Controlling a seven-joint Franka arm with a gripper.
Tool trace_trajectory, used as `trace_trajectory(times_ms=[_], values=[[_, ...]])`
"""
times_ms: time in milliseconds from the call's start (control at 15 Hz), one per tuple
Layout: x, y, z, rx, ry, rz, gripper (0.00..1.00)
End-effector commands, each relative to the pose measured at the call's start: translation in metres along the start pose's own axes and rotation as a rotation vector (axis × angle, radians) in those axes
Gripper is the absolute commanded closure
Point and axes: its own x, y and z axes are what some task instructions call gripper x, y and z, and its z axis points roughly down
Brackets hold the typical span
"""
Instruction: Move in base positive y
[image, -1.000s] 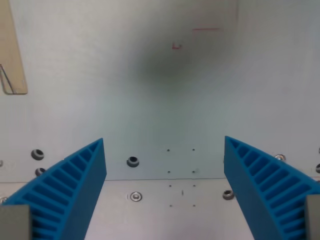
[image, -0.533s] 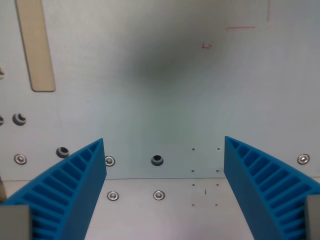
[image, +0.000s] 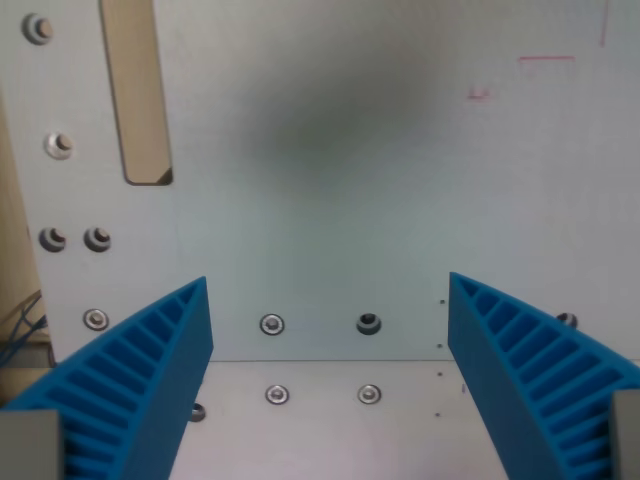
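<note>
1. Everything on the bench (image: 330, 210) now sits further toward the wrist view's right than a second ago: the tan slot, the bolts and the red marks have all slid that way together, so the camera has moved, not the things.
2. At the far left edge of the frame, a tan strip with thin wires (image: 18, 325) shows beyond the plate's edge.
3. In the upper left, the long tan slot (image: 137, 95) runs down from the top of the frame, with bolts (image: 60, 146) beside it on its left.
4. At lower left, the blue ribbed left finger (image: 135, 385) rises from the bottom edge.
5. In the lower middle, a seam crosses the bench, with a row of bolts above it, one a dark hole (image: 369, 323), and two screws (image: 277, 394) below it.
6. At lower right, the matching right finger (image: 535, 375) stands well apart from the left one; the fingers (image: 330, 290) are spread wide with nothing between them.
7. In the upper right, faint red marks (image: 545, 62) lie on the bench.
</note>
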Motion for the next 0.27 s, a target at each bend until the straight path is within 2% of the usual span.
trace_trajectory(times_ms=[67,267], values=[[0.007,-0.014,-0.002,-0.008,-0.006,0.019,0.00],[0.008,-0.029,-0.002,-0.008,-0.006,0.019,0.00]])
